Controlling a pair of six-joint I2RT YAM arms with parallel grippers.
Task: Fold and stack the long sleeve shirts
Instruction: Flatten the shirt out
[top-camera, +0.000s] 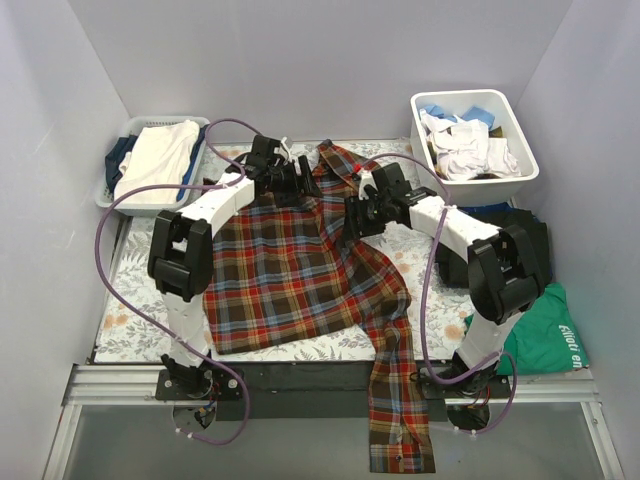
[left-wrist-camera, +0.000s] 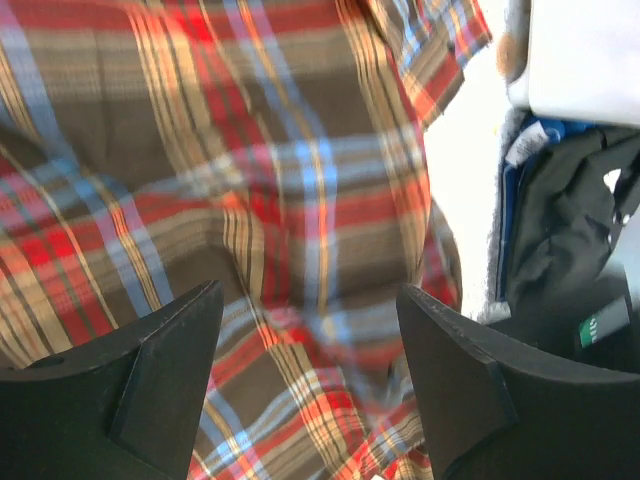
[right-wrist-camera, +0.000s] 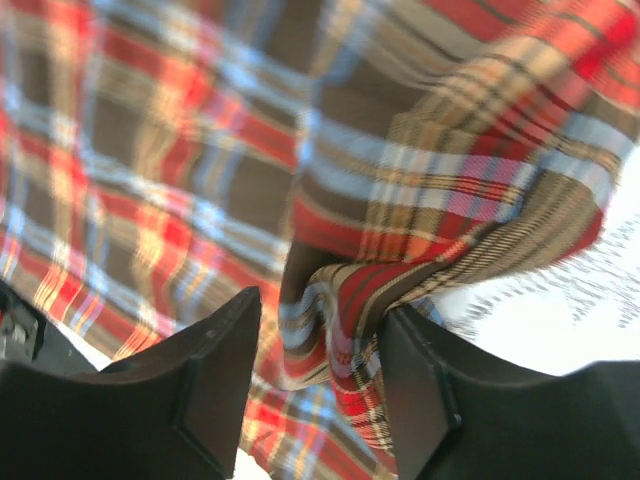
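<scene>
Sleeve (top-camera: 400, 420) hangs over the near edge of the surface (top-camera: 130, 330); plaid shirt (top-camera: 290, 270) spread mid-surface. My left gripper (left-wrist-camera: 310, 295) gapes wide, empty, above it. My right gripper (right-wrist-camera: 322, 305) is part open above a shirt fold. Black garments (top-camera: 535, 235) right. Basket (top-camera: 105, 190), bin (top-camera: 528, 178) in far corners. Walls (top-camera: 300, 60) close in.

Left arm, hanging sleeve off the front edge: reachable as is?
Doubtful. The plaid shirt's sleeve hangs over the near edge beside the right arm's base; the left gripper is open at the far end.
</scene>
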